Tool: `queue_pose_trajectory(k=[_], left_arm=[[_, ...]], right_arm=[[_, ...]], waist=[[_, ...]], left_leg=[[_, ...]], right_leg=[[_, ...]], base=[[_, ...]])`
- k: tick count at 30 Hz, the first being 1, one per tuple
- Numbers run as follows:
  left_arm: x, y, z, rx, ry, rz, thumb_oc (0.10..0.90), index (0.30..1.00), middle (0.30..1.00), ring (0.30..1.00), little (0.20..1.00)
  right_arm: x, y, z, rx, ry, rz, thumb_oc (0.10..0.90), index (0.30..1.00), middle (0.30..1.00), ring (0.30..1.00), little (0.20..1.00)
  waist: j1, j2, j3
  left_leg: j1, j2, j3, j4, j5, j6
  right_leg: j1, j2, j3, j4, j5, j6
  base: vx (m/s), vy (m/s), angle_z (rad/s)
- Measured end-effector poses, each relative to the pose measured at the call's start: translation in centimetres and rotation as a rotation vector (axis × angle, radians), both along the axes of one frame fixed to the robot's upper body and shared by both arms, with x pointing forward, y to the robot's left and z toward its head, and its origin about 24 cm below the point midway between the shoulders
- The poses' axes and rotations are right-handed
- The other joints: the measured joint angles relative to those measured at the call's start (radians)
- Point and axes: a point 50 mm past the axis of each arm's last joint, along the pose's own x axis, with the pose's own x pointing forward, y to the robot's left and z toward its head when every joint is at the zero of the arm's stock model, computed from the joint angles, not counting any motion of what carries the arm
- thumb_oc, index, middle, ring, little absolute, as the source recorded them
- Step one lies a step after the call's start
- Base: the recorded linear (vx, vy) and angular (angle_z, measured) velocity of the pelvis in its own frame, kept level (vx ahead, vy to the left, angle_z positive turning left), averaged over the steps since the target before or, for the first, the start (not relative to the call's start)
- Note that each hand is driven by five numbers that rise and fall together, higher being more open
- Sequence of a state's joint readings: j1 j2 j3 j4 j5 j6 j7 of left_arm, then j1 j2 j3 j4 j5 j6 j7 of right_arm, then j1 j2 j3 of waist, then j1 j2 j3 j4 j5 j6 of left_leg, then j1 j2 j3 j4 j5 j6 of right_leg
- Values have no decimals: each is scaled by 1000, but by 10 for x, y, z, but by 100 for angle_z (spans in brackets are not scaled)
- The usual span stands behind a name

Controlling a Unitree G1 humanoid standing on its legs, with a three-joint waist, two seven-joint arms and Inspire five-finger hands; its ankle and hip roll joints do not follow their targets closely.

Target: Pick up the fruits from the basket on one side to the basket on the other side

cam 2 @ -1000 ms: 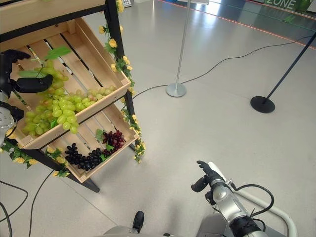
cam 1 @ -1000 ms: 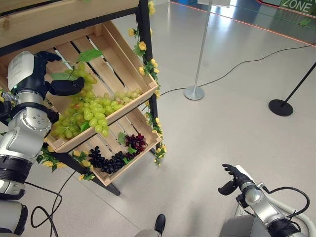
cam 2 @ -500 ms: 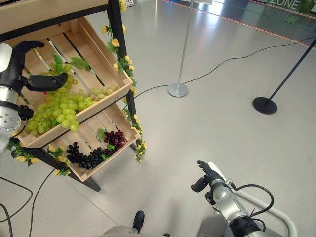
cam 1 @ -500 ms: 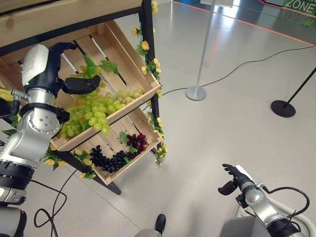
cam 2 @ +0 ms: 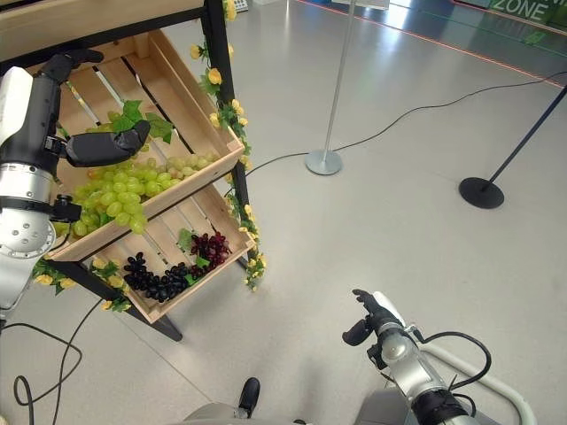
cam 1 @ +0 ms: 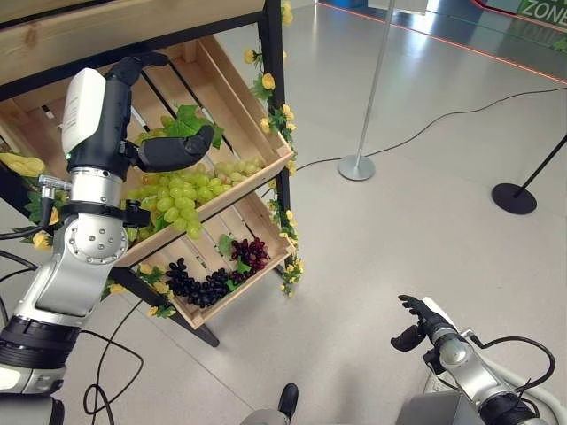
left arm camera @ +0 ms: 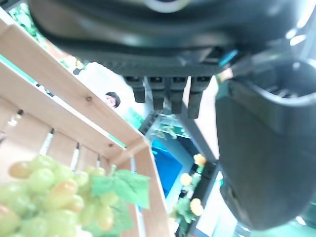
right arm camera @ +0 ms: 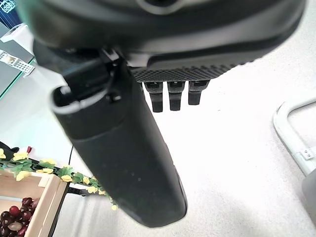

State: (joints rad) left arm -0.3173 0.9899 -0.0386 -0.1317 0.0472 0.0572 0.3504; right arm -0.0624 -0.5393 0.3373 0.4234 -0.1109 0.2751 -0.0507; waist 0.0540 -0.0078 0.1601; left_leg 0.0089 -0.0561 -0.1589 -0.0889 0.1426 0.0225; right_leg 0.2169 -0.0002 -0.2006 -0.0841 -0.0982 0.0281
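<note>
A slanted wooden crate on the upper shelf of a stand holds bunches of green grapes with a green leaf. My left hand hovers just above the grapes, fingers bent and thumb stretched over the pile, with nothing in its grasp. In the left wrist view the grapes lie at the lower left. A lower crate holds dark grapes and red grapes. My right hand hangs relaxed and empty low at the right, over the floor.
Yellow flower garlands trail down the stand's black post. A silver stanchion pole with a round base stands on the floor beyond it, a black base farther right, and a cable runs across the grey floor.
My left hand has risen and swung to the right over the green grapes. The camera has shifted a little. The right hand has stayed in place.
</note>
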Motion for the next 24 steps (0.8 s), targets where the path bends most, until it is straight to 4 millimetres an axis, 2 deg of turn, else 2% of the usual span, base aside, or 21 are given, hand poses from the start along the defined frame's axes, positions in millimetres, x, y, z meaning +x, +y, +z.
queue_pose_trajectory(k=[7,10,15,16,19,22,24], left_arm=[[-5,-13,-2,6,-50,-75,800,900,900,900,900],[-11,-24,-9,-79,-71,-159,800,900,900,900,900],[-14,-40,-31,-309,47,-354,800,900,900,900,900],[-14,-46,-42,-422,86,-411,800,900,900,900,900],[-14,-63,-66,-618,209,-551,800,900,900,900,900],[-17,-78,-92,-759,304,-649,800,900,900,900,900],[-20,-85,-103,-821,323,-688,800,900,900,900,900]], right_arm=[[-5,-1,-3,0,13,-7,800,900,900,900,900],[-6,-2,-4,6,13,-17,800,900,900,900,900],[-3,3,-1,19,-6,-5,800,900,900,900,900],[-2,6,2,27,-21,-1,800,900,900,900,900],[2,14,8,44,-85,7,800,900,900,900,900],[10,30,22,81,-215,27,800,900,900,900,900],[15,40,29,115,-293,50,800,900,900,900,900]], waist=[[18,0,0],[20,-1,0],[15,-3,-2],[14,-3,-2],[1,-6,-3],[-27,-6,-3],[-30,-7,-2]], left_leg=[[0,0,-1,0,2,3],[0,-1,-1,-1,2,3],[1,0,-1,-5,1,3],[3,0,1,-6,1,4],[4,1,7,0,-1,7],[10,5,33,1,-2,8],[14,12,55,7,-7,10]], right_leg=[[0,0,-1,0,0,0],[0,0,-1,0,0,0],[0,0,0,0,0,0],[1,0,2,0,0,0],[-2,0,11,3,0,0],[-19,-3,43,13,0,2],[-35,-5,90,22,2,3]], base=[[0,0,0],[0,0,0],[-24,8,-1],[-74,29,-3],[-55,52,-6],[-75,105,-28],[-33,152,-66]])
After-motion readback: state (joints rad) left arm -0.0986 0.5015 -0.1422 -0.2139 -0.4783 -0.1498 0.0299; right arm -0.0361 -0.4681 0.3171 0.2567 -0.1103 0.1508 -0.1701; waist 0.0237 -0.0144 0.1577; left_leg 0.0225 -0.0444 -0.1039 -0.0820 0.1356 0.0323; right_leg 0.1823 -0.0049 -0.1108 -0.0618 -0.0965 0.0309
